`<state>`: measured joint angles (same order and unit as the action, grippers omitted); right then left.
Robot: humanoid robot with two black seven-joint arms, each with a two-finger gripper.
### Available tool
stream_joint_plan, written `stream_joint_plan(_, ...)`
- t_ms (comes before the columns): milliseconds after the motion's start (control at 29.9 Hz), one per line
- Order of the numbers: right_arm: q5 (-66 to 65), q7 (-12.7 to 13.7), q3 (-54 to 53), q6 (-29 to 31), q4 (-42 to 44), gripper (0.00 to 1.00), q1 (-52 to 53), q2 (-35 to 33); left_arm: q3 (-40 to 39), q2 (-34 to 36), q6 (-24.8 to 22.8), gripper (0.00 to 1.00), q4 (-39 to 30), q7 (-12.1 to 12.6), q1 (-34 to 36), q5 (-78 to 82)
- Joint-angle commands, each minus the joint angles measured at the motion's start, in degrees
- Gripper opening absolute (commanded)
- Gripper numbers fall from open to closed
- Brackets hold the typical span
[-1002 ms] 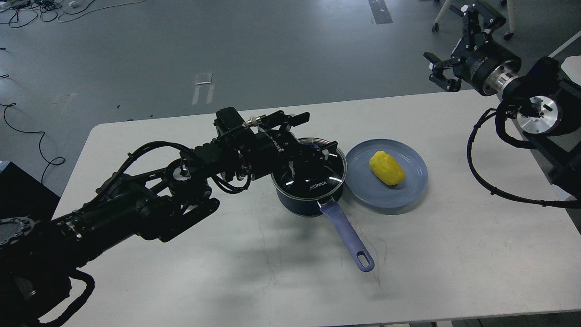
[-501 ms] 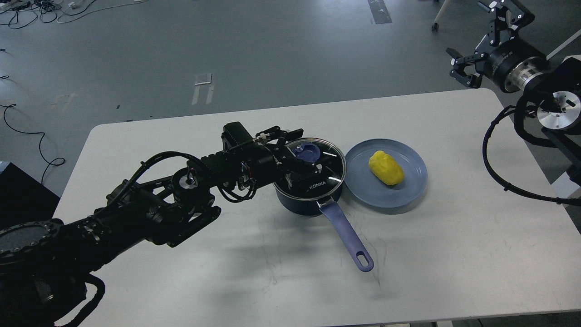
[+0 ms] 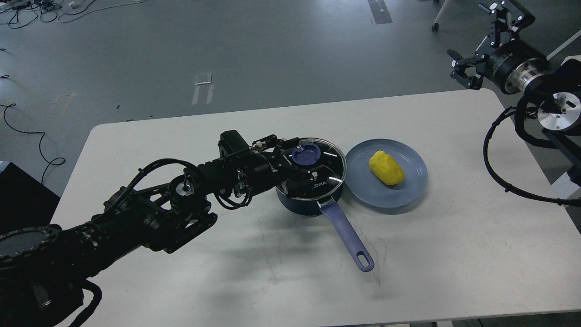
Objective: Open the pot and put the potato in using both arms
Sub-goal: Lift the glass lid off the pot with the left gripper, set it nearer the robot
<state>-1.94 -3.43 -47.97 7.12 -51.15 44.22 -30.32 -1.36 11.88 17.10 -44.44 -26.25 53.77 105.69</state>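
A dark blue pot (image 3: 303,205) with a long blue handle (image 3: 347,237) stands mid-table. Its glass lid (image 3: 330,169) is on, with a blue knob (image 3: 305,154) on top. My left gripper (image 3: 300,160) is low over the lid and open. One finger (image 3: 285,141) lies behind the knob and the other finger (image 3: 303,178) in front of it; I cannot tell whether they touch it. A yellow potato (image 3: 386,168) lies on a blue plate (image 3: 411,190) just right of the pot. My right gripper (image 3: 474,40) is open and empty, high beyond the table's far right corner.
The white table (image 3: 454,254) ends far to the pot's left at a rounded corner and at the front edge below. Grey floor with cables (image 3: 27,131) lies beyond. The right arm's cables (image 3: 492,172) hang over the table's right edge.
My left gripper has dropped lower onto the lid, and the knob now shows between its fingers. My right gripper moved right a second ago, then stayed still.
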Motion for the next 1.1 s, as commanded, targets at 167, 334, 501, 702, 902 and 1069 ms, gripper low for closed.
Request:
stream_joint_plan(167, -0.08, 0.00, 0.33, 0.00, 0.17, 1.00, -0.19, 0.00, -0.04, -0.19, 0.12, 0.57, 2.25, -0.29, -0.16, -0.14)
stream_joint_plan(334, -0.08, 0.00, 0.51, -0.09, 0.17, 1.00, -0.36, 0.08, 0.05, -0.19, 1.62, 0.40, 2.34, -1.75, -0.16, -0.05)
stream_joint_plan(501, -0.08, 0.00, 0.60, -0.09, 0.26, 1.00, -0.45, 0.00, 0.05, 0.16, 2.58, 0.25, 2.34, -1.75, -0.24, -0.05)
stream_joint_plan(702, -0.08, -0.09, 0.68, -0.09, 0.26, 1.00, -1.24, 0.08, 0.05, 1.22, 6.89, 0.25, 1.38, -1.75, -0.77, -0.05)
stream_joint_plan(902, -0.08, -0.09, 0.68, -0.09, 0.26, 1.00, -1.51, 0.08, -0.04, 5.77, 6.80, 0.25, -3.27, -1.75, 0.37, -0.14)
stream_joint_plan(1069, -0.08, -0.09, 0.77, -0.09, 0.00, 1.00, -1.51, 0.35, 0.05, 10.44, 6.89, 0.25, -4.34, -1.75, 3.27, -0.05)
